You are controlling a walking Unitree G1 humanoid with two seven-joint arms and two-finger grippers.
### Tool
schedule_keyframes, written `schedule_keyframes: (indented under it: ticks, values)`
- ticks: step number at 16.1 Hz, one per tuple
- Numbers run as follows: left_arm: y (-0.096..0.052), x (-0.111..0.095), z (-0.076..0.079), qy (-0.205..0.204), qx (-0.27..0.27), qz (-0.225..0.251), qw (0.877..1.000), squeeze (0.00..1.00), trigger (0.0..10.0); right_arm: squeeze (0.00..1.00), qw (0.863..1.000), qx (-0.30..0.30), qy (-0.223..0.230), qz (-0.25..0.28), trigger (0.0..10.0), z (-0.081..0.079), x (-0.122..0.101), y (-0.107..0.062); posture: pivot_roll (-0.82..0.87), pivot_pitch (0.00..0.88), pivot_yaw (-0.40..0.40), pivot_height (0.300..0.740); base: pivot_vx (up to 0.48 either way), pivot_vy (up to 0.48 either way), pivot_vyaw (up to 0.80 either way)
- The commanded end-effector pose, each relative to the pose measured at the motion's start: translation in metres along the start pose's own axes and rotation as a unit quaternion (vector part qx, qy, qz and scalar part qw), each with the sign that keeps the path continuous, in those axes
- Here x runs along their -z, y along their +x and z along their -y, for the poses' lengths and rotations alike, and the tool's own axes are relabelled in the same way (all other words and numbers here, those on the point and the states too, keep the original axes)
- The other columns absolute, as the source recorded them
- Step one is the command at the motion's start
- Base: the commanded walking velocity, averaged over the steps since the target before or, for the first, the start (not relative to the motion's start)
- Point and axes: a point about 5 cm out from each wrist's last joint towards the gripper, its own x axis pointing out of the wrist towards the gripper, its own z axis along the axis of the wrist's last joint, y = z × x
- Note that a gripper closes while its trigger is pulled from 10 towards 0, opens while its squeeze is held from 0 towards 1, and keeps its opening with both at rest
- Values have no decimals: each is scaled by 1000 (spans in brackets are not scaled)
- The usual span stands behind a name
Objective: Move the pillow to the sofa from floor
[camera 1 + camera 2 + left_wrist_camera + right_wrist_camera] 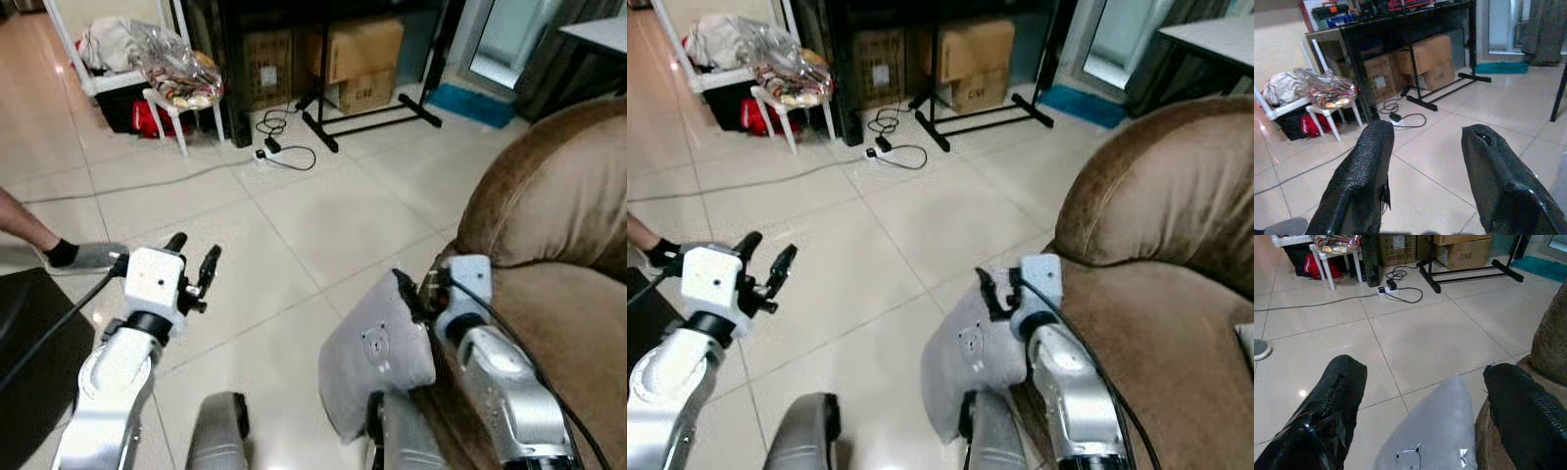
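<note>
A grey pillow (377, 357) printed with a small bear face stands on the floor, right beside the front edge of the brown sofa (549, 225). My right gripper (416, 289) is open at the pillow's upper edge. In the right wrist view the pillow (1432, 435) sits between the two black fingers (1334, 401), with the sofa's edge just beyond it. My left gripper (193, 257) is raised over the tiled floor on the left. It is open, and its fingers (1364, 171) hold nothing.
A person's foot in a black sock and grey slipper (78, 257) rests on the floor at the left. A dark object (29, 362) lies at the lower left. Farther off are a power strip with cables (269, 152), a white stool with bags (181, 83), cardboard boxes (362, 59) and a black stand (377, 119).
</note>
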Motion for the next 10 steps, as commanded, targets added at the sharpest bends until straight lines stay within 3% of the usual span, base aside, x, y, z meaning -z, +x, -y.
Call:
schedule_keyframes:
  ticks: [1, 3, 5, 10]
  values:
    - [-2, 2, -3, 4, -4, -8, 1000, 0, 10000, 0, 1000, -16, 0, -2, 10000, -6, -2, 3, 16, 0, -29, 536, 0, 0, 0]
    - [-1, 3, -2, 4, 4, -12, 1000, 0, 10000, 0, 1000, -17, -9, -18, 10000, -2, 0, 8, 16, 0, -31, 521, 0, 0, 0]
    - [9, 13, 4, 21, 53, -31, 998, 0, 10000, 0, 999, -8, 8, -47, 10000, 1, 10, 26, 16, 0, -37, 496, 0, 0, 0]
    - [27, 10, -8, 46, 81, -27, 995, 0, 10000, 0, 996, 17, 27, -82, 10000, 3, 23, 54, 22, 0, -42, 446, 0, 0, 0]
